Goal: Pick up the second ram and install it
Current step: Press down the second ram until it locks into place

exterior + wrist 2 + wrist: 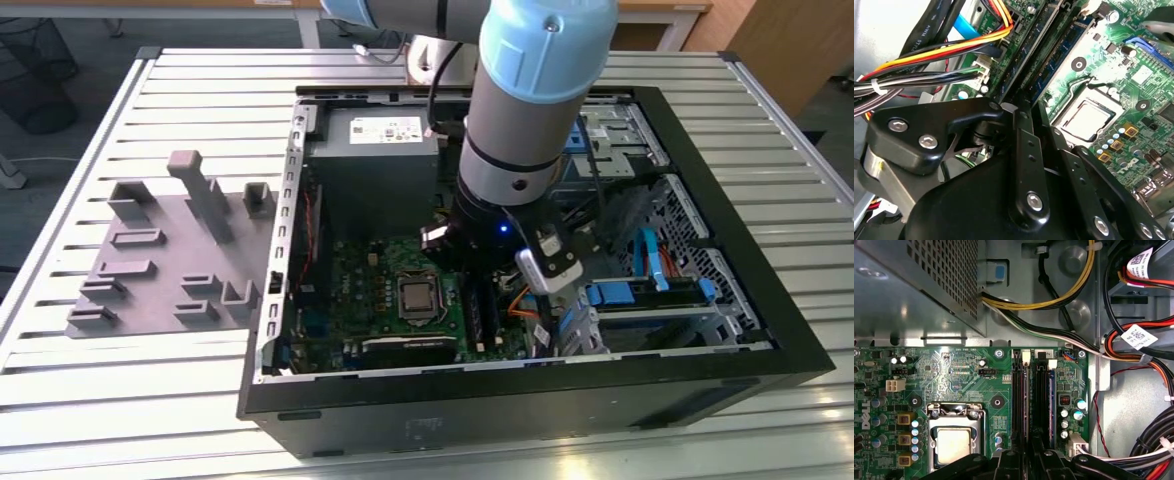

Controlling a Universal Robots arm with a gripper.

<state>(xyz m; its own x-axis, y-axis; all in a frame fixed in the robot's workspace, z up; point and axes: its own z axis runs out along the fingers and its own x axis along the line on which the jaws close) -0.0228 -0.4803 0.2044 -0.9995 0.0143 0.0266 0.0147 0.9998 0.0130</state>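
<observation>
The arm (534,110) reaches down into the open case (747,300), its gripper (1029,460) low over the motherboard (954,375) at the slots (1021,400), beside the processor socket (956,442). Whether its fingers (1024,165) clasp anything cannot be told; their tips are hidden. The ram (1050,405), edge-on, stands in a slot, its near end hidden behind the fingers. A grey tray (160,260) lies outside the case.

Premises: a robotics lab or assembly test workshop. Evidence: slatted aluminium worktop (160,390) across the frame, open computer case (534,400) at centre, grey fixture tray (160,270) at left, wooden furniture (774,40) upper right.
</observation>
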